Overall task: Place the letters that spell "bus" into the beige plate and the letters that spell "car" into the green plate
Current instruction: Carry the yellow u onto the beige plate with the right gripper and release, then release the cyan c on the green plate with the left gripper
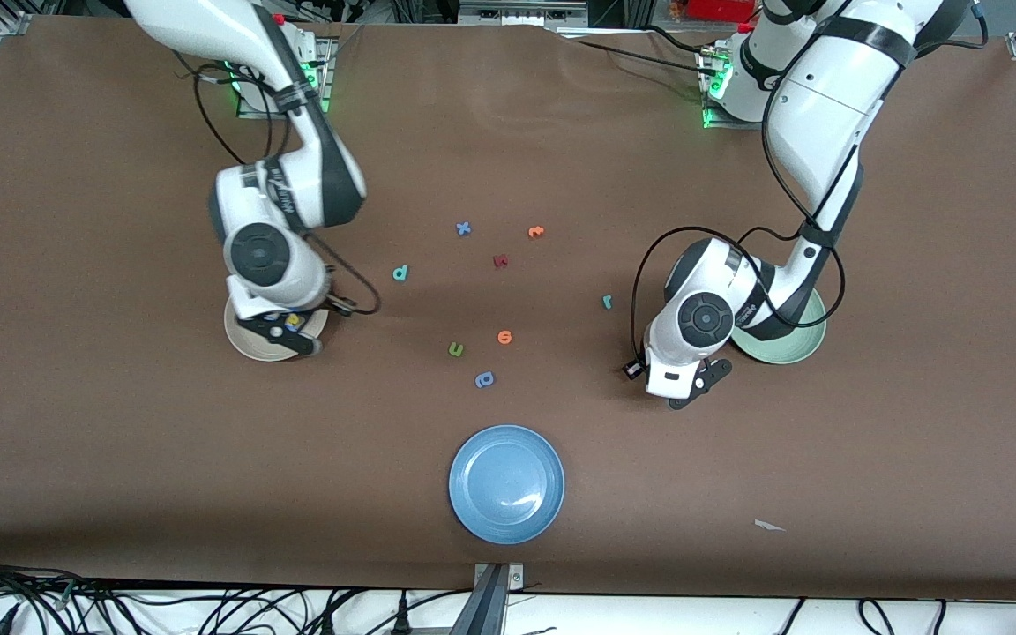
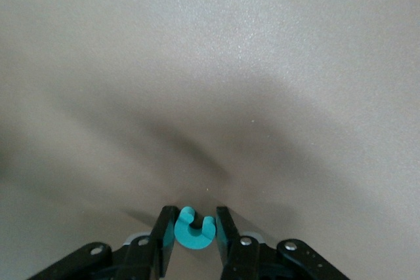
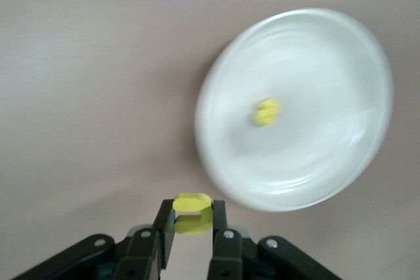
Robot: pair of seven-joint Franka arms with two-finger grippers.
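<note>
My left gripper is down at the table beside the green plate, shut on the teal "c", which touches both fingers. In the front view this gripper hides the letter. My right gripper is shut on a yellow letter and hangs by the rim of the beige plate. Another yellow letter lies in that plate. From the front, the right gripper covers part of the beige plate. The teal "d" and teal "r" lie on the brown table.
Mid-table lie a blue "x", two orange letters, a red one, a green one and a blue one. A blue plate sits nearest the front camera.
</note>
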